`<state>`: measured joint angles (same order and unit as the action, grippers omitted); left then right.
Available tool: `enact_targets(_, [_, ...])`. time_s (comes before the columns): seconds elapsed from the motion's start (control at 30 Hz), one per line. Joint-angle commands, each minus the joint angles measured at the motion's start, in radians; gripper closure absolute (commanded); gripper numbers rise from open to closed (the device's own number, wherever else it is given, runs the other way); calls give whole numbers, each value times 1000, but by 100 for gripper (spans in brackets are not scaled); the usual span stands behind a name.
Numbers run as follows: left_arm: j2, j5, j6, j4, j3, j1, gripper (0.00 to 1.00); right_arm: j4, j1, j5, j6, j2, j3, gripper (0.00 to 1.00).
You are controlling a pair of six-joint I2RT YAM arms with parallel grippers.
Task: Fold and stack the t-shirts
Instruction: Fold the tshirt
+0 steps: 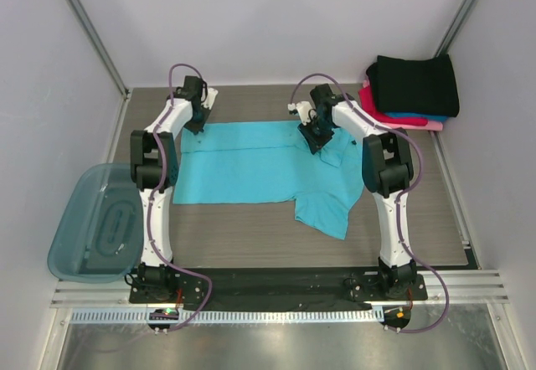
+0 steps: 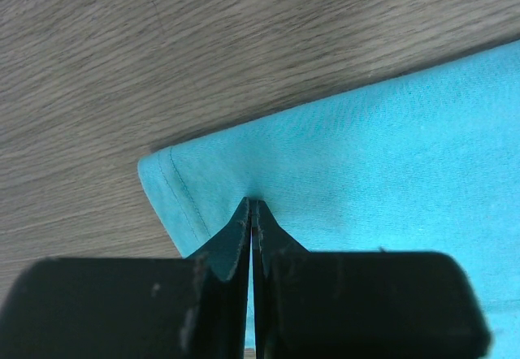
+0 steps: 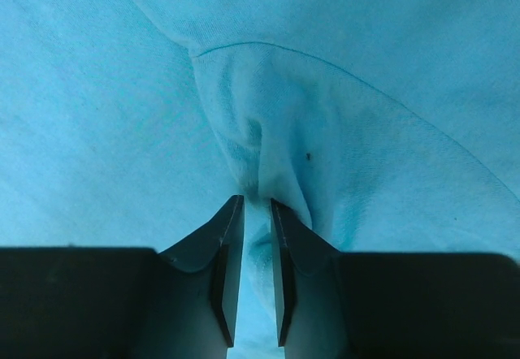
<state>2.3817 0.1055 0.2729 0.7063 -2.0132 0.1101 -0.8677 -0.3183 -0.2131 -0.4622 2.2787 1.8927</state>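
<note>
Wood-grain table [image 1: 419,219], white walls round it. Turquoise t-shirt [image 1: 243,173] spread flat mid-table, one sleeve poking out toward near right. Left gripper [image 2: 251,205] clamped tight on far-left corner by hem, cloth lying flat at tips. Right gripper [image 3: 256,205] closing on bunched ridge of same shirt on far-right side, jaws barely apart, fabric between. Far right corner: folded stack, black shirt [image 1: 416,85] on top, pink shirt [image 1: 373,106] and blue shirt [image 1: 410,117] under. Plastic bin [image 1: 71,236] off to near left.
</note>
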Motion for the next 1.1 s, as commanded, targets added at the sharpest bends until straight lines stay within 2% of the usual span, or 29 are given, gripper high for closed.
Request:
enact_targets(0.0, [7, 20, 17, -19, -2, 0, 100, 1, -8, -14, -10, 11, 32, 77])
enact_targets(0.1, [5, 22, 17, -21, -1, 0, 100, 4, -10, -2, -15, 8, 32, 82])
enact_targets(0.27, [8, 20, 17, -21, -2, 0, 100, 12, -16, 18, -15, -27, 22, 84])
enact_targets(0.47, [8, 14, 14, -19, -9, 2, 100, 26, -36, 32, -23, -117, -10, 99])
enact_targets(0.83, [1, 16, 17, -19, -10, 10, 100, 4, -61, 37, -21, -153, -29, 97])
enact_targets(0.87, [-1, 17, 15, -21, -12, 10, 100, 1, -61, 38, -23, -150, -33, 91])
enact_targets(0.97, [-3, 20, 20, -21, -12, 14, 99, 4, -61, 50, -24, -128, -37, 82])
enact_targets(1.07, [-3, 23, 26, -21, -7, 19, 98, 4, -58, 52, -27, -99, -23, 81])
